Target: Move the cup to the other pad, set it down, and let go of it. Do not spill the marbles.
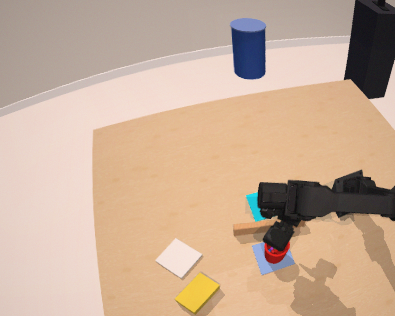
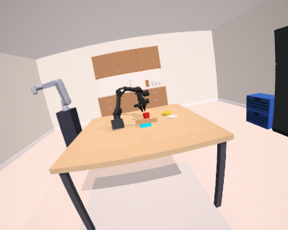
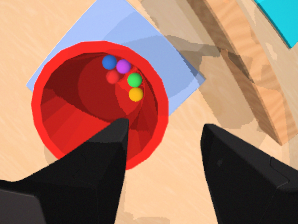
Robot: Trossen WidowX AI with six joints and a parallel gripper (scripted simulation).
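Note:
The red cup (image 1: pixel 275 256) (image 2: pixel 146 116) (image 3: pixel 65 125) stands upright on the blue pad (image 1: pixel 267 269) (image 3: pixel 100 22). Several marbles (image 3: pixel 123 66) lie inside, against one side of its floor. The cyan pad (image 1: pixel 253 204) (image 2: pixel 146 125) (image 3: pixel 286 20) lies beside the wooden bar, partly hidden by the arm in the top view. My gripper (image 2: pixel 144 110) (image 3: pixel 165 131) is partly open, pointing down over the cup's edge. In the wrist view one fingertip overlaps the cup's opening and the other is outside the rim, with a gap between them. Its exact height over the rim is unclear.
A wooden bar (image 1: pixel 244 229) (image 2: pixel 151 119) (image 3: pixel 250 65) lies between the two pads. A white square (image 1: pixel 179 258) (image 2: pixel 173 116) and a yellow block (image 1: pixel 198 293) (image 2: pixel 167 113) lie on the table, off to the side of the cup.

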